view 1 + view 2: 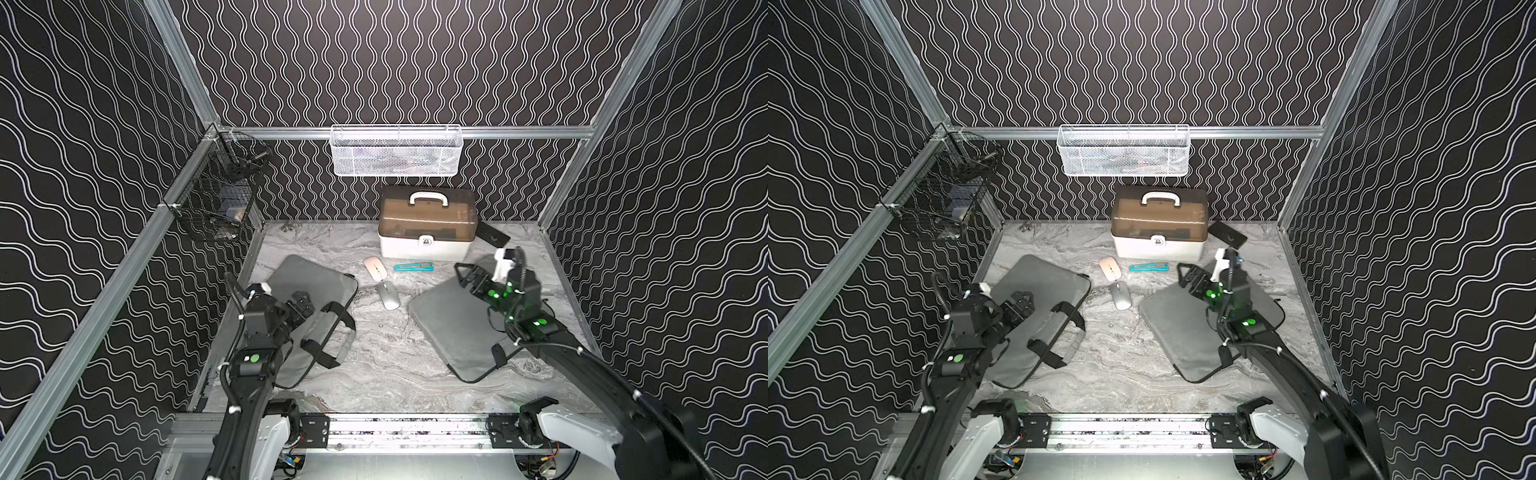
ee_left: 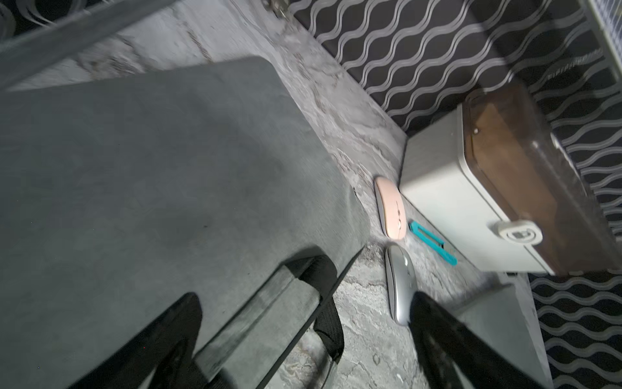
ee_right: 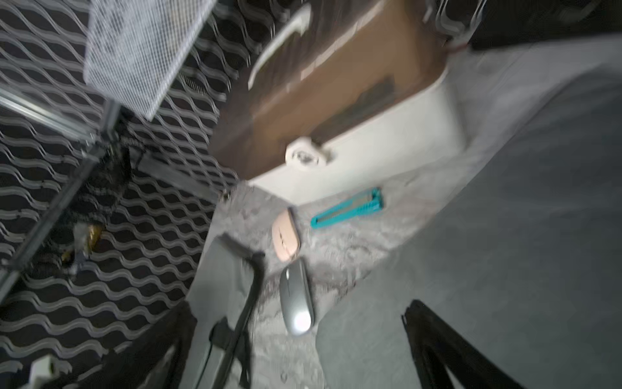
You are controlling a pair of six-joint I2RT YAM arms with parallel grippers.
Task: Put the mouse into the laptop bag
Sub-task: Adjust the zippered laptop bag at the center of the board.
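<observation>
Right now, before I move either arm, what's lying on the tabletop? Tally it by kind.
Laptop bags: 2 (left laptop bag, right laptop bag)
Mice: 2 (pink mouse, silver mouse)
Teal utility knife: 1
Lidded box: 1
Flat black item beside the box: 1
Total: 7, plus small metal bits at the back wall, too small to count.

Grey laptop bags (image 1: 309, 282) (image 1: 453, 328); pink mouse (image 1: 375, 266); silver mouse (image 1: 388, 295); teal cutter (image 1: 413, 267); marbled table (image 1: 386, 357).
</observation>
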